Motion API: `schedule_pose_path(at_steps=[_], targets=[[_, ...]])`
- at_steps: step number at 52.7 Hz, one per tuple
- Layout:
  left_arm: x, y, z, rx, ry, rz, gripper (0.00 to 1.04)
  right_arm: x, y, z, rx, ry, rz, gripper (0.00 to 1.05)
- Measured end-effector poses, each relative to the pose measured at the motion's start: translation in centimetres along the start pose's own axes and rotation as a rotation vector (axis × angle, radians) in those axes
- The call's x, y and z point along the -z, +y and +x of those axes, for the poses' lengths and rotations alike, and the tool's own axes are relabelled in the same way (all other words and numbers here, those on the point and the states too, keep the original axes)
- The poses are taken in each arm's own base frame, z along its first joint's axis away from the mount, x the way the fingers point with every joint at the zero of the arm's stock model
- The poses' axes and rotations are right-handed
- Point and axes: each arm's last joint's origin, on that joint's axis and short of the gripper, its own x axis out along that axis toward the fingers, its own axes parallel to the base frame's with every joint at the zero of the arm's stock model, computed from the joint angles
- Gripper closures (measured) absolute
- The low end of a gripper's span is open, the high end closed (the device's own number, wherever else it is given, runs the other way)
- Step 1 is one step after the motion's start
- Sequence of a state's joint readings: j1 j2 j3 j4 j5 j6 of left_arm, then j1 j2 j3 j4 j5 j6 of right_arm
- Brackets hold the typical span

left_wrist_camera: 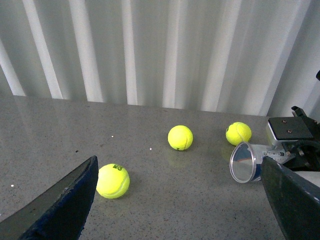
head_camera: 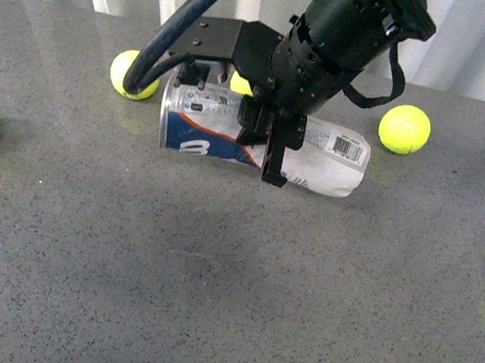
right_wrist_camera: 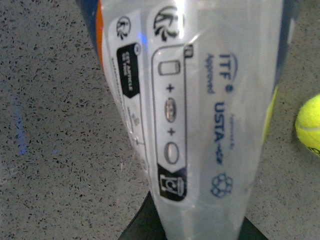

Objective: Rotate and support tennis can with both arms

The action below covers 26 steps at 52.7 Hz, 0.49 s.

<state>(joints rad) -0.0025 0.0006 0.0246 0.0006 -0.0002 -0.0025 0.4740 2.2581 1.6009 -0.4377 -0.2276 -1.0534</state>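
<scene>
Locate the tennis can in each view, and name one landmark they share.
Front: tennis can at centre, on its side.
Left wrist: tennis can at the frame's edge, silver rim toward camera.
Right wrist: tennis can fills the middle, close up.
Shared landmark: grey speckled table.

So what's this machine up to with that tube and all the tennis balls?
The robot's right claw is clamped around the middle of a clear tennis can, held sideways on or just above the grey table. Its left claw is open and empty, off to one side, facing the can's silver-rimmed end. Loose tennis balls lie scattered around, none being touched.
</scene>
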Motion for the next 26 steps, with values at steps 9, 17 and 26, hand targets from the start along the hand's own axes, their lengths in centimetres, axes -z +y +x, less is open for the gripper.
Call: schedule_pose_path(at_steps=[9,17,26], targets=[[0.0,0.0,0.0,0.000,0.000,0.000,0.07,1.2,0.5,1.5,-0.004,0.045,-0.041,0.99],[0.0,0.0,0.0,0.000,0.000,0.000,0.07,2.3,0.5,2.5,-0.022,0.037,-0.016,0.95],[0.0,0.0,0.0,0.000,0.000,0.000,0.07,2.3,0.7,3.1,-0.010,-0.011,0.031,0.60]])
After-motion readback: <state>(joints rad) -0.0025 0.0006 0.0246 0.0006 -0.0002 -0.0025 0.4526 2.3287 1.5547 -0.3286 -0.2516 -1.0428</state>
